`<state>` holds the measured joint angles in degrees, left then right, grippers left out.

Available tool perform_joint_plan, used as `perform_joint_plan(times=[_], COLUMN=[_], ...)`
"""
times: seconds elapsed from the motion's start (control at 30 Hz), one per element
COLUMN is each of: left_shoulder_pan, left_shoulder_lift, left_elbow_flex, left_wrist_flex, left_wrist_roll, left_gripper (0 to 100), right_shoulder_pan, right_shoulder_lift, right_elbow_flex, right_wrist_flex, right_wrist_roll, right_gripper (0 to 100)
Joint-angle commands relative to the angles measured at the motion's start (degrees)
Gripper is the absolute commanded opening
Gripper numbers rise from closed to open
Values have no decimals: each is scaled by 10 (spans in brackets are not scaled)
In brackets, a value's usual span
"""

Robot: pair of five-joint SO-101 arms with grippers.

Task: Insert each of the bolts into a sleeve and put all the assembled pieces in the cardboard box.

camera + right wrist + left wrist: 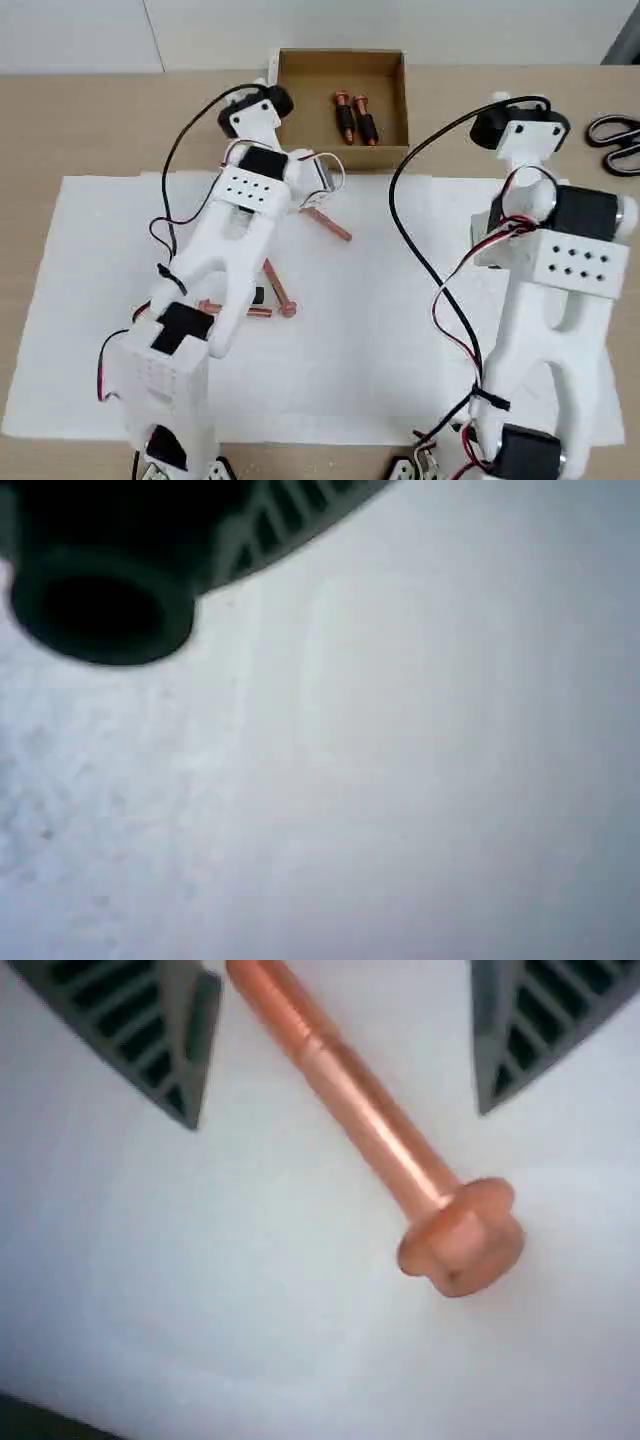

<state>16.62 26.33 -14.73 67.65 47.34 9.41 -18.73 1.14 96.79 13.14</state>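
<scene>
Two assembled pieces lie in the cardboard box, and we hold our left gripper with jaws wide around a bolt on the white sheet, our right gripper clamped on a sleeve, with other bolts left loose.

You worked at what looked like a robotics lab bench: a pale wooden table under a white sheet, the left arm and right arm trailing loose wires, scissors at the edge.
</scene>
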Motion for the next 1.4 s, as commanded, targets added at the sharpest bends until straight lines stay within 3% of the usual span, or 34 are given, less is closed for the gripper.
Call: perform_joint_plan(times=[0.0,0.7,0.9,1.03,1.23,1.37], left_shoulder_pan=[8,12,16,17,25,33], left_shoulder_lift=[1,87,90,90,85,63], left_elbow_flex=[-5,-5,-5,-5,-8,-58], left_wrist_flex=[-22,-78,-78,-78,-74,-6], left_wrist_roll=[25,87,84,84,84,53], left_gripper=[171,169,0,5,5,5], right_shoulder_pan=[4,5,6,5,5,7], right_shoulder_lift=[-26,-27,-27,-27,-27,-27], right_elbow_flex=[-31,-31,-31,-31,-31,-31], right_wrist_flex=[8,9,9,9,9,9], right_wrist_roll=[3,-12,-12,-12,-13,-13], right_gripper=[4,4,4,4,4,4])
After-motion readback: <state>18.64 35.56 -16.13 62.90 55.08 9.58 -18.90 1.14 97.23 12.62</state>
